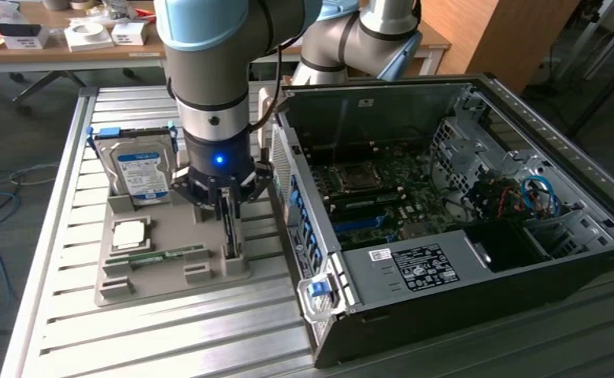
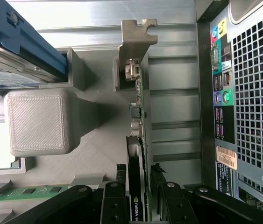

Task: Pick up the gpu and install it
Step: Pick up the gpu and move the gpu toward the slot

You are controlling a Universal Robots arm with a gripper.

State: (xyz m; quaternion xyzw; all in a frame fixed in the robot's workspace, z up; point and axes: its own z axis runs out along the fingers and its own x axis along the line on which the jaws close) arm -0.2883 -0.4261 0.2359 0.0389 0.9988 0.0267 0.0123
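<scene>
The gpu (image 1: 231,236) is a thin dark card standing on edge in a slot of the grey printed holder (image 1: 171,276), to the exterior view's left of the open computer case (image 1: 433,268). My gripper (image 1: 228,206) reaches straight down over the card's upper edge. In the wrist view the gpu (image 2: 138,116) runs away from the camera, with its metal bracket (image 2: 138,35) at the far end. The black fingers (image 2: 115,198) press against both faces of the card, so my gripper (image 2: 137,198) is shut on it. The card still rests in the holder.
The holder also carries a silver hard drive with a blue label (image 1: 142,169), a processor (image 1: 131,232) and a green memory stick (image 1: 165,254). The case's motherboard (image 1: 391,197) lies exposed. Its rear port panel (image 2: 222,93) sits close beside the card. A slatted metal table (image 1: 181,339) is underneath.
</scene>
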